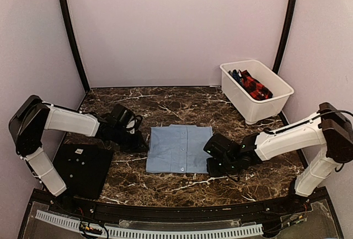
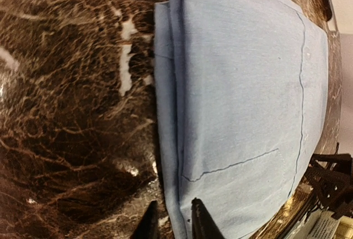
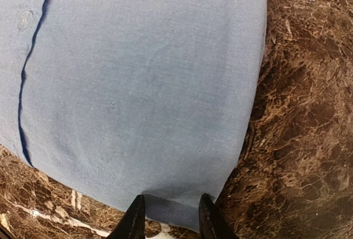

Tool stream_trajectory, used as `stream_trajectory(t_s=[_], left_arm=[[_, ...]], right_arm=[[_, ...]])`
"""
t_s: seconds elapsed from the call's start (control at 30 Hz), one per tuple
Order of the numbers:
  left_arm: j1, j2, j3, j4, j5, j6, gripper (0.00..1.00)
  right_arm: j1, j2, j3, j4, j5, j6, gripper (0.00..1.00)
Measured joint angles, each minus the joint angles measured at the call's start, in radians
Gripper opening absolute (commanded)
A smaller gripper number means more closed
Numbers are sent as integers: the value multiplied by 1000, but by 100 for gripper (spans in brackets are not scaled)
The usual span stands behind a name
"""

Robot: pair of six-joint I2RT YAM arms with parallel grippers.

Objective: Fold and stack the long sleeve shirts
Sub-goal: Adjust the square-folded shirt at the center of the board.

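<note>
A plain light-blue shirt lies folded into a flat rectangle in the middle of the table. My left gripper is low at its left edge. In the left wrist view the gripper is narrowly open; one finger is over the table, the other over the cloth near the chest pocket, and the layered fold edge lies between them. My right gripper is at the shirt's right front corner. In the right wrist view it is open, its tips astride the shirt's hem. The cloth lies flat.
A white bin at the back right holds a red-black checked shirt and a dark blue one. A folded black shirt lies at the front left under my left arm. The table is dark marble.
</note>
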Motion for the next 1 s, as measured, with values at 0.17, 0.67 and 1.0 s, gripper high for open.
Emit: stream_trajectory(t_s=[0.17,0.67,1.0], left_arm=[[11,-8,2,6,42,-23,44],[-6,77,66,-3,33,-25,42],[-58,120,116,-12,-56,-20,24]], right_arm=[[3,-25,-13,-2,-10,10,38],[4,-194,-15,-71,14,8,42],[-8,-221,-14,-91,25,1,42]])
